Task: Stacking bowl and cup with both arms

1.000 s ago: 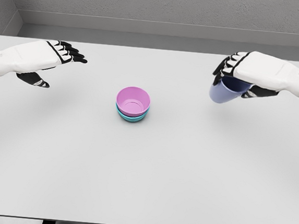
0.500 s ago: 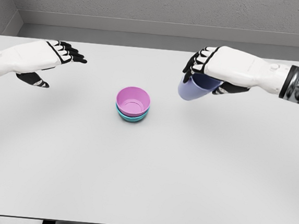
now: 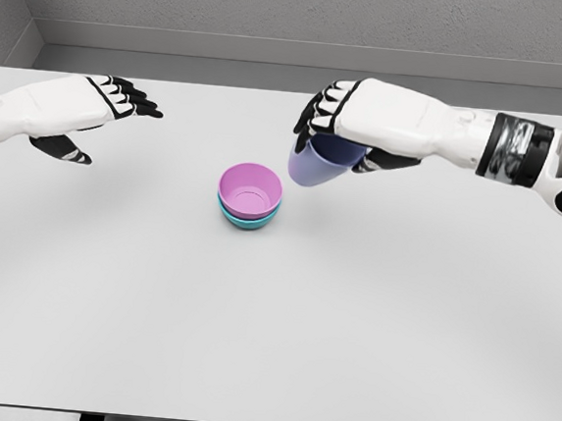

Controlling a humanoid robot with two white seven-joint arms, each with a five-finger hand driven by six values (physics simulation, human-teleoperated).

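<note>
So there's a big white surface (image 3: 269, 347) filling most of the view, with a grey wall behind it. The right arm reaches in from the right, and the right hand (image 3: 352, 128) has its fingers curled around a lavender cup (image 3: 317, 162), held tilted in the air just right of the bowls, close to the pink rim. The left hand (image 3: 68, 113) hovers over the far left side, fingers stretched out flat and holding nothing, well apart from everything else. Near the middle, a pink bowl (image 3: 250, 188) sits nested inside a teal bowl (image 3: 246, 220) on the surface.
</note>
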